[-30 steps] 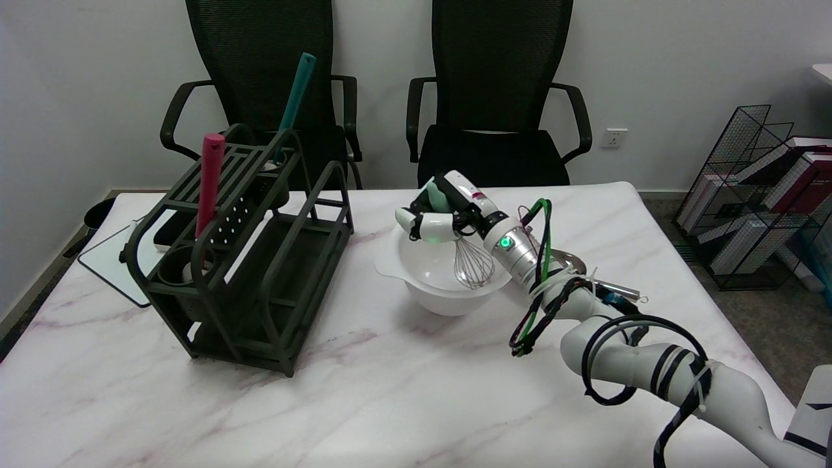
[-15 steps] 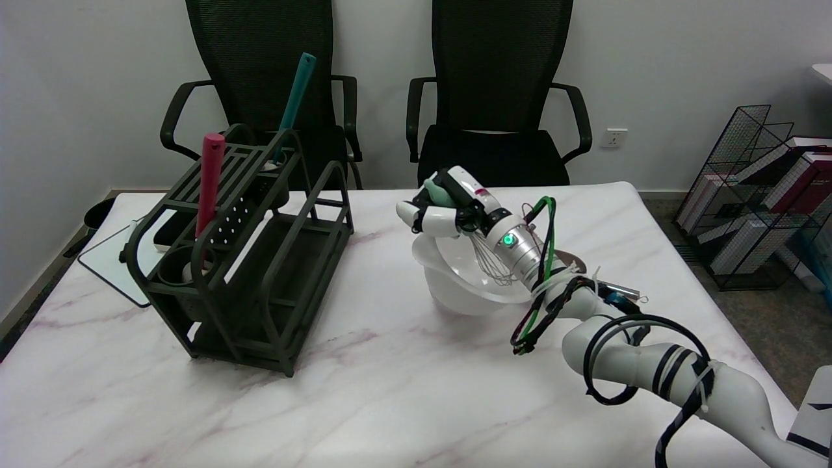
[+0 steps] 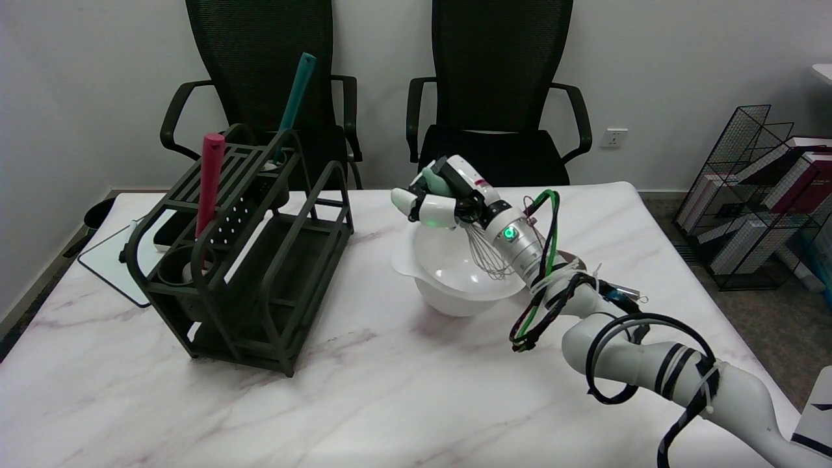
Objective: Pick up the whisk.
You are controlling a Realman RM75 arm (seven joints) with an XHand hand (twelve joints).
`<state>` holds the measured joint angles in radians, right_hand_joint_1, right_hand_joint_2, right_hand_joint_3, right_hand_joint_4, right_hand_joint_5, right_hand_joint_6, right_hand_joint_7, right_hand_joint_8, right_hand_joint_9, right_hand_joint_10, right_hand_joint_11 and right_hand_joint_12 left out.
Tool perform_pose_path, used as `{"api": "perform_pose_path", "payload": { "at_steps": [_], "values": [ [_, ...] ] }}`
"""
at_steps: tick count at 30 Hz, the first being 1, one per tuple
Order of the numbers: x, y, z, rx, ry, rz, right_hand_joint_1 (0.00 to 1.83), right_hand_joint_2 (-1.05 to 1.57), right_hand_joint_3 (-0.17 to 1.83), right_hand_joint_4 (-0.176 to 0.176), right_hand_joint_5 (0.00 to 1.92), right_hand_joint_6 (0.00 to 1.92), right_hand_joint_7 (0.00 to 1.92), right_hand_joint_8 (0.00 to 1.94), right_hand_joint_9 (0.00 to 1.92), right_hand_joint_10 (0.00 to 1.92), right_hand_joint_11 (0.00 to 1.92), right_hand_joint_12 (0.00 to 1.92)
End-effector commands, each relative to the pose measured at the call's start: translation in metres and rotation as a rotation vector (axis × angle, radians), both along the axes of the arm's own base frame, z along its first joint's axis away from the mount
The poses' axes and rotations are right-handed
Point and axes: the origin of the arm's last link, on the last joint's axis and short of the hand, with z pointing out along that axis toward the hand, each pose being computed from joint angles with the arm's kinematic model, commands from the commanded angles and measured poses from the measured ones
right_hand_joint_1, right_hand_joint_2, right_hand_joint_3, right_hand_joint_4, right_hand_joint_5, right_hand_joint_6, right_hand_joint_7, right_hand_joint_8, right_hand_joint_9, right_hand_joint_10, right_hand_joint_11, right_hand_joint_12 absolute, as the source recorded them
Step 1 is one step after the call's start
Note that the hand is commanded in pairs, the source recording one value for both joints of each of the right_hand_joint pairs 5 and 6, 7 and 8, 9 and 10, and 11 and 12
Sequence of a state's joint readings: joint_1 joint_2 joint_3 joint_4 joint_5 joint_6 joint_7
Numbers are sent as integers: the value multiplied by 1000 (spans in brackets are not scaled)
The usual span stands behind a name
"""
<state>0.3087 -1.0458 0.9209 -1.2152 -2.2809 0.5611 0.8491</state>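
Note:
The whisk [image 3: 486,255] has a pale green handle and a silver wire head. My right hand [image 3: 445,198] grips the handle above the white bowl [image 3: 448,286], its fingers curled around it. The wire head hangs down over the bowl's right side, partly behind my wrist. The bowl sits on the marble table [image 3: 364,390], right of centre. The handle is mostly hidden inside the hand; only its green top shows.
A dark dish rack [image 3: 247,260] stands on the left, holding a pink utensil [image 3: 209,182] and a teal utensil [image 3: 294,104]. A metal object [image 3: 611,286] lies behind my forearm. Two black chairs [image 3: 500,97] stand beyond the table. A wire shelf [image 3: 760,195] is at right.
My hand has lifted slightly with the whisk, and its wire head has risen from the bowl. The bowl tipped and slid right half a second ago and now sits level again.

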Motion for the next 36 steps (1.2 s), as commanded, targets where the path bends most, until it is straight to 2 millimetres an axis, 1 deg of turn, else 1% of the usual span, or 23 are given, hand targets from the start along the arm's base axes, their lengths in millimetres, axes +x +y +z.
{"api": "perform_pose_path", "payload": {
  "at_steps": [1,6,10,14,17,23,28,34,36],
  "values": [
    [24,0,-10,57,-204,22,841,1551,650,0,1920,1920,1920,1920,1920,1920,1920,1920],
    [40,3,-11,80,-295,70,835,1571,656,0,1920,1920,1920,1920,1920,1920,1920,1920],
    [58,7,-12,114,-379,114,839,1571,651,0,1920,1920,1920,1920,1920,1920,1920,1920],
    [70,13,-8,136,-440,142,846,1571,650,0,1920,1920,1920,1920,1920,1920,1920,1920],
    [79,19,-2,145,-485,159,851,1571,649,0,1920,1920,1920,1920,1920,1920,1920,1920],
    [92,35,14,165,-573,182,854,1571,659,0,1920,1920,1920,1920,1920,1920,1920,1920],
    [104,56,38,137,-623,232,881,1571,661,0,1920,1920,1920,1920,1920,1920,1920,1920],
    [104,80,61,98,-643,275,853,1571,670,0,1920,1920,1920,1920,1920,1920,1920,1920],
    [100,87,72,65,-679,287,857,1571,673,0,1920,1920,1920,1920,1920,1920,1920,1920]
  ]
}}
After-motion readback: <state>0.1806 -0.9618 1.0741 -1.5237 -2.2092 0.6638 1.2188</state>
